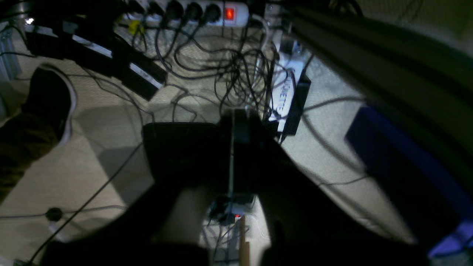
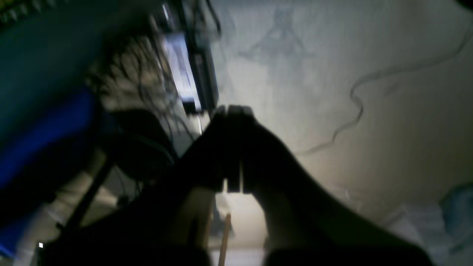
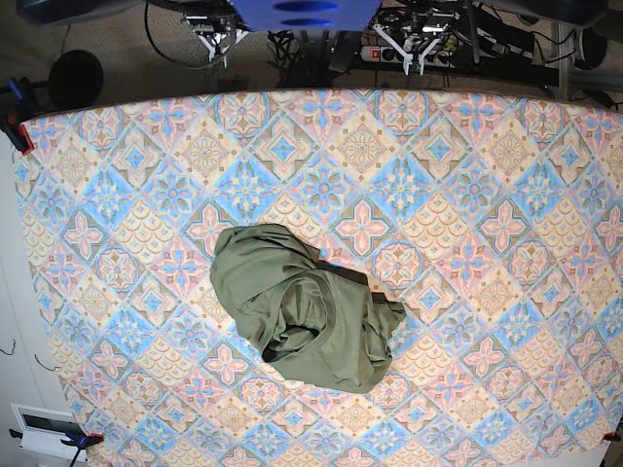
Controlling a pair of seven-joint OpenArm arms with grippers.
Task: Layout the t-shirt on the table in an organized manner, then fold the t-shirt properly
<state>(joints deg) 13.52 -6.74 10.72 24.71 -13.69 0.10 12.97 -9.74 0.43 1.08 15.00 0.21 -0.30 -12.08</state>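
Note:
The olive-green t-shirt (image 3: pixel 307 309) lies crumpled in a wrinkled heap near the middle of the table (image 3: pixel 487 195), whose cloth has blue, pink and beige diamond tiles. Both arms are moving beyond the table's far edge, well away from the garment. My left gripper (image 3: pixel 421 47) hangs at the top right of the base view; in its wrist view the left gripper (image 1: pixel 232 123) is shut and empty over the floor. My right gripper (image 3: pixel 222 44) hangs at the top left; in its own view the right gripper (image 2: pixel 234 111) has its jaws pressed together, holding nothing.
Behind the table are the blue robot base (image 3: pixel 307 12), a white power strip (image 1: pixel 199 11) and tangled cables (image 1: pixel 236 74) on the carpet. A dark shoe (image 1: pixel 51 99) is at the left. Clamps (image 3: pixel 15 122) grip the cloth at the table's corners.

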